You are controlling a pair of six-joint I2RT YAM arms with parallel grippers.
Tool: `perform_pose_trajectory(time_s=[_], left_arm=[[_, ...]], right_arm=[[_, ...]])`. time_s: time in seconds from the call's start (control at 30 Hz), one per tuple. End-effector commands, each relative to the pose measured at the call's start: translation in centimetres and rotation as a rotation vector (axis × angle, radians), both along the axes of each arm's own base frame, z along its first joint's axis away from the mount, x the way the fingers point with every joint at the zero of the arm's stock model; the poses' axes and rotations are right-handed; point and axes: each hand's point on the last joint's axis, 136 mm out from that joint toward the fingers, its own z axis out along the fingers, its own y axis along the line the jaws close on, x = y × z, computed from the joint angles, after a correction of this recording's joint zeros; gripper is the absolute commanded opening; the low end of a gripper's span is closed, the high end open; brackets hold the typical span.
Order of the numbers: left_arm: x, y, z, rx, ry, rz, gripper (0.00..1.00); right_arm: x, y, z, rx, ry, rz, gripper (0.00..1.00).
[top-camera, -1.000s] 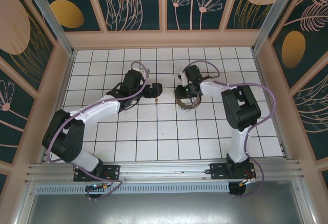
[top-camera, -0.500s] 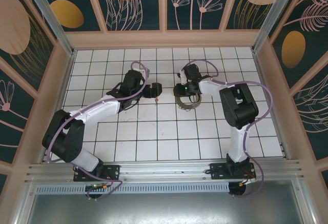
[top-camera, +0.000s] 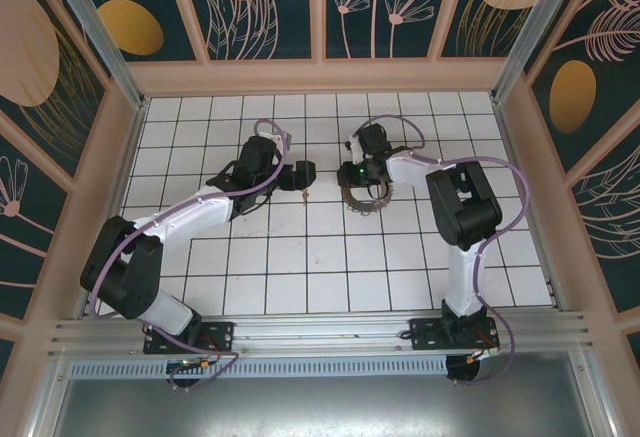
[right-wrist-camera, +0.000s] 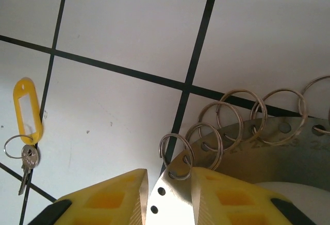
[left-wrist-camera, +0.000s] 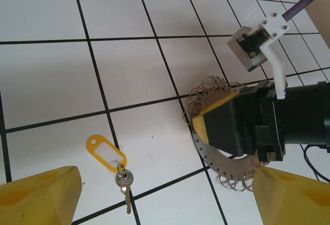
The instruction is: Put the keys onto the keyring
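The keys are one small silver key [left-wrist-camera: 125, 185] on a split ring with a yellow tag [left-wrist-camera: 106, 153], lying flat on the white tiles. In the top view the key [top-camera: 304, 195] lies just below my left gripper [top-camera: 303, 175]. My left gripper [left-wrist-camera: 166, 184] is open, its yellow fingers wide apart, with the key between them and nearer the left one. The keyring [left-wrist-camera: 227, 162] is a flat perforated metal ring fringed with small wire rings. My right gripper [right-wrist-camera: 169, 176] is shut on the keyring [right-wrist-camera: 170, 204] at its rim, next to one wire ring [right-wrist-camera: 178, 155]. The key [right-wrist-camera: 26, 163] lies near the centre.
The keyring [top-camera: 365, 200] rests on the tiles right of centre, with my right gripper [top-camera: 356, 182] over its upper left rim. Wooden walls and metal posts [top-camera: 100, 47] border the tiled floor [top-camera: 330, 267]. The right arm's cable loops above the ring.
The right arm's elbow has shifted slightly left. The right gripper and the keyring have also shifted slightly left; the left gripper and the key stay where they were.
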Motion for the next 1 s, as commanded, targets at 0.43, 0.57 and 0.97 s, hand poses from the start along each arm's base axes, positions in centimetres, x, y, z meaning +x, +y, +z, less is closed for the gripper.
perform_pose_trajectory(time_s=[0.43, 0.57, 0.97], left_arm=[[0.0, 0.3, 0.9, -0.005, -0.027, 0.005, 0.85], [-0.1, 0.3, 0.9, -0.006, -0.027, 0.004, 0.85], [-0.1, 0.2, 0.9, -0.007, -0.022, 0.003, 0.85]], right_arm=[[0.7, 2.0, -0.4, -0.053, -0.032, 0.039, 0.29], [0.9, 1.8, -0.9, -0.095, -0.04, 0.048, 0.29], [1.4, 1.8, -1.0, -0.156, -0.093, 0.103, 0.28]])
